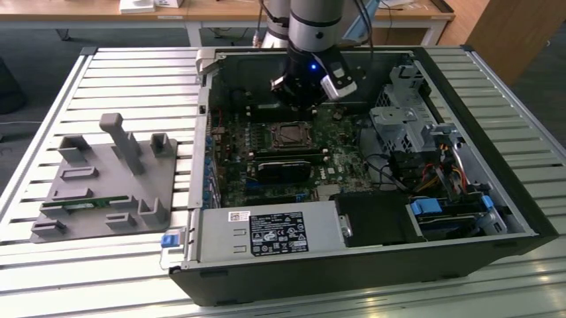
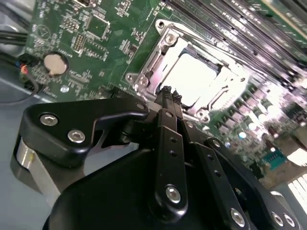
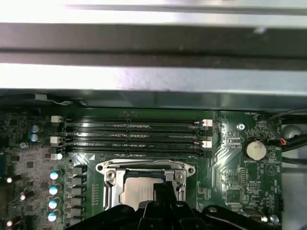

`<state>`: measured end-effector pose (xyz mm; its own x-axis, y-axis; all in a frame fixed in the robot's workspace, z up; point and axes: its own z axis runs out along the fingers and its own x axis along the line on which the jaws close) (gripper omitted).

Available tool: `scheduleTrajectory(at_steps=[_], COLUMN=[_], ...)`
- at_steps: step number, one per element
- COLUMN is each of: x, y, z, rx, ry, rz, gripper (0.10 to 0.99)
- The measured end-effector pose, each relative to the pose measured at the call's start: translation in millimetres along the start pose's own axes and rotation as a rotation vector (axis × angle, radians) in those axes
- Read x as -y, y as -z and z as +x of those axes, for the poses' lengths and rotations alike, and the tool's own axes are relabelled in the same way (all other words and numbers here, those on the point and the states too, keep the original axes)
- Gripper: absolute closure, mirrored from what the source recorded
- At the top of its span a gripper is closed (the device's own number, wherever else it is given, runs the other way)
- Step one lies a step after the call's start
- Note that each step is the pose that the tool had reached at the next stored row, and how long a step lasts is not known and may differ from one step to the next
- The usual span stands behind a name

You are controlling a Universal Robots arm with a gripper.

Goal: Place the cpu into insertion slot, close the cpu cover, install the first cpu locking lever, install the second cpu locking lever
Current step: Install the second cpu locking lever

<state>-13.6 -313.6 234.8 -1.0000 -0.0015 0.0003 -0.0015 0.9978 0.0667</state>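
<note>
The claw (image 2: 168, 93) is pinched narrow and holds nothing — it hangs just above the cpu cover (image 2: 158, 52), which lies flat over the cpu (image 2: 196, 79).

One cpu (image 3: 136, 189), one cpu cover (image 3: 111, 178), four memory slots (image 3: 132, 136), one coin battery (image 3: 254, 149)

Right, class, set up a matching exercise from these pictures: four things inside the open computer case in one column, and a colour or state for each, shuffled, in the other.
Things:
1. cpu
2. cpu cover
3. coin battery
4. gripper

Descriptions:
A. round and silvery, on the green board
B. black, hovering at the socket's edge
C. silver-grey frame lying around the chip
D. pale metal square seated in the socket

Pairs: 1-D, 2-C, 3-A, 4-B
</note>
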Motion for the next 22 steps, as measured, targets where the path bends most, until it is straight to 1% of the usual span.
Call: scheduleTrajectory(at_steps=[3, 6, 9, 14, 17, 19, 20, 21, 22], x=[-0.6, 1.5, 8.5, 23.7, 32.3, 36.4, 37.3, 37.8, 38.1], y=[10.6, 11.6, 12.0, 13.0, 13.6, 13.9, 13.9, 13.9, 13.9], z=[0.0, 0.0, 0.0, 0.0, 0.1, 0.1, 0.0, -0.1, -0.1], rx=[-0.0012, -0.0013, -0.0014, -0.0031, -0.0058, -0.0102, -0.0143, -0.0182, -0.0196], ry=[0.000, 0.000, 0.000, 0.000, 0.000, -0.001, -0.001, -0.001, -0.002], rz=[0.000, 0.000, 0.000, 0.000, 0.000, 0.000, -0.002, -0.006, -0.012], gripper=[0.980, 0.980, 0.980, 0.980, 0.980, 0.980, 0.980, 0.980, 0.980])
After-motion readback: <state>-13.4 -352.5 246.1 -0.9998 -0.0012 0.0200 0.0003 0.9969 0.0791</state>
